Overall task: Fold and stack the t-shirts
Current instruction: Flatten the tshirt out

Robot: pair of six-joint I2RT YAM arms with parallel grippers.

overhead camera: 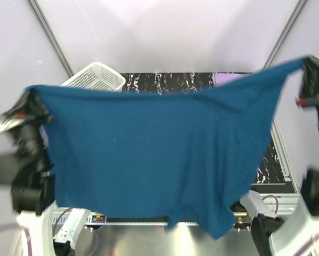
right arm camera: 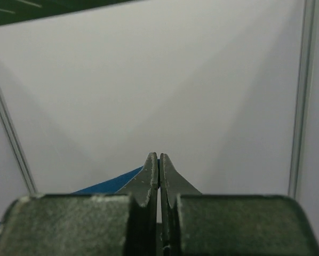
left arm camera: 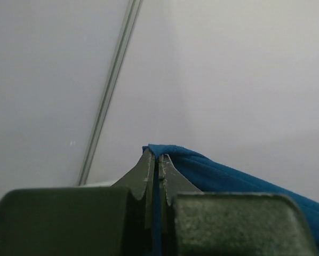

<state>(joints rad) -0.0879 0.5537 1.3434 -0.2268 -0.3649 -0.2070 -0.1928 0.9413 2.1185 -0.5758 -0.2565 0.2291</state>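
Observation:
The dark teal-blue t-shirt [overhead camera: 154,154] hangs spread wide in the air between both arms and hides most of the table. Its printed graphic does not show. My left gripper [overhead camera: 30,92] is shut on the shirt's left top corner; in the left wrist view the blue cloth [left arm camera: 213,173] is pinched at my left gripper [left arm camera: 154,157]. My right gripper [overhead camera: 304,61] is shut on the shirt's right top corner, held higher; in the right wrist view my right gripper [right arm camera: 159,158] is closed, with blue cloth [right arm camera: 111,185] trailing to the left. A corner of the pale lavender t-shirt [overhead camera: 229,78] shows at the back right of the table.
A white perforated basket [overhead camera: 95,77] stands at the back left of the black patterned table [overhead camera: 170,81]. Pale walls with metal frame rails [overhead camera: 48,37] close in the back and sides. The arm bases [overhead camera: 69,234] sit at the near edge.

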